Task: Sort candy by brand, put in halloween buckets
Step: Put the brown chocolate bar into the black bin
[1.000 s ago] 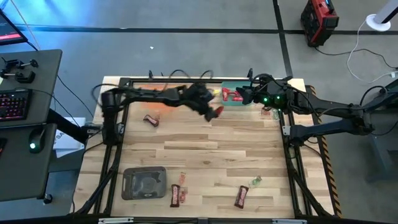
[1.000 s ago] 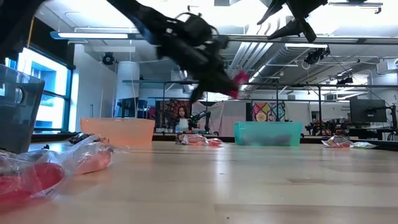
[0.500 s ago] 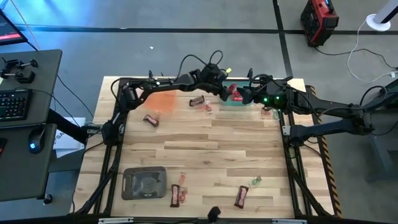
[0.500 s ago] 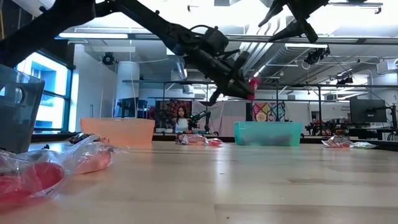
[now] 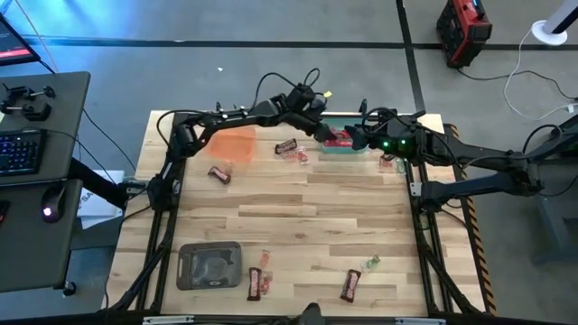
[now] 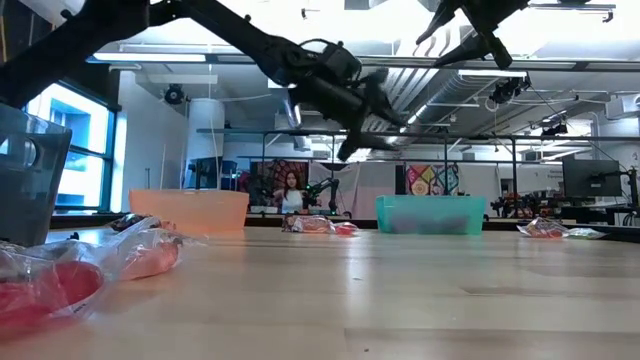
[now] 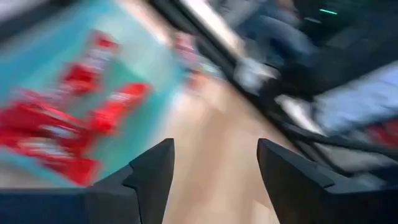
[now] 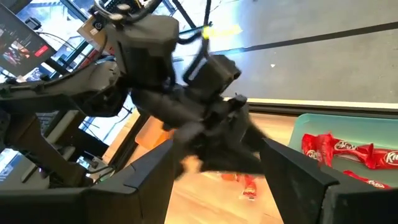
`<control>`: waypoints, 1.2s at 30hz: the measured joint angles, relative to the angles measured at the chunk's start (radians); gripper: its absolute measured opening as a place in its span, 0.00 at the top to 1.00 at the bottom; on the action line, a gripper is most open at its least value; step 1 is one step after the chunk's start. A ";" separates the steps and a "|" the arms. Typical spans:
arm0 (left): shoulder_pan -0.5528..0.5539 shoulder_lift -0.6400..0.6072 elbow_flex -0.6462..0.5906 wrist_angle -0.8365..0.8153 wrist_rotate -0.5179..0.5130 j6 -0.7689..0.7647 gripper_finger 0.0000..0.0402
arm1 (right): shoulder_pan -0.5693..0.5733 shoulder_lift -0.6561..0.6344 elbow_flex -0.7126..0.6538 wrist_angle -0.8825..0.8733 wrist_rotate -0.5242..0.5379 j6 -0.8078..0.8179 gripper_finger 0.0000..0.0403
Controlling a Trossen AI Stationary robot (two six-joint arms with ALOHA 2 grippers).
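**Left end effector empty over the green tub**

A second ago the left end effector (image 5: 318,129) carried a red candy across the bench (image 5: 298,226); half a second ago it was still pinched there. Now its fingers stand spread with nothing between them, above the green tub's near-left edge, and red wrappers lie just ahead of the fingers in the left wrist view.

Nearest, along the front edge, lie the grey tub (image 5: 209,265), two brown bars (image 5: 256,283) and (image 5: 350,285), a thin red-wrapped piece (image 5: 265,259) and one pale green sweet (image 5: 371,263). Farther back lie a lone candy (image 5: 219,174) and a small cluster (image 5: 291,150). At the far edge sit the orange tub (image 5: 233,144) and the green tub (image 5: 340,144), holding several red candies (image 8: 336,149).

The right end effector (image 5: 358,137), fingers apart and empty, hovers by the green tub's right side.
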 joint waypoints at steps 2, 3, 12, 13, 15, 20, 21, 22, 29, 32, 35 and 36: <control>0.012 -0.027 0.000 -0.036 0.073 -0.021 0.45 | 0.000 0.000 0.000 -0.002 0.000 -0.004 0.44; 0.020 -0.047 0.000 -0.074 0.080 -0.019 0.45 | 0.000 0.000 0.000 -0.005 0.000 -0.004 0.44; 0.032 -0.379 -0.207 -0.349 -0.163 0.209 0.51 | 0.000 0.000 0.000 -0.095 -0.015 0.024 0.44; 0.031 -0.433 -0.262 -0.342 -0.188 0.209 0.52 | 0.000 0.000 0.000 -0.106 -0.016 0.033 0.44; 0.029 -0.546 -0.383 -0.308 -0.233 0.198 0.53 | 0.000 0.000 0.000 -0.148 -0.021 0.072 0.44; 0.018 -0.850 -0.715 -0.159 -0.281 0.040 0.53 | -0.045 0.008 0.000 -0.453 0.027 0.347 0.44; 0.012 -0.906 -0.770 -0.131 -0.291 0.006 0.53 | -0.066 0.017 0.000 -0.525 0.031 0.388 0.44; 0.008 -0.962 -0.826 -0.105 -0.301 -0.027 0.53 | -0.090 0.029 0.000 -0.589 0.029 0.414 0.44; -0.016 -1.241 -1.051 -0.037 -0.392 -0.214 0.53 | -0.301 0.202 0.000 -0.812 0.053 0.378 0.44; -0.017 -1.311 -1.077 -0.045 -0.402 -0.243 0.53 | -0.384 0.283 -0.001 -0.843 0.067 0.393 0.44; -0.017 -1.367 -1.077 -0.044 -0.389 -0.257 0.53 | -0.450 0.345 -0.001 -0.851 0.094 0.415 0.44; -0.017 -1.385 -1.077 -0.044 -0.374 -0.259 0.53 | -0.470 0.360 -0.001 -0.852 0.094 0.427 0.44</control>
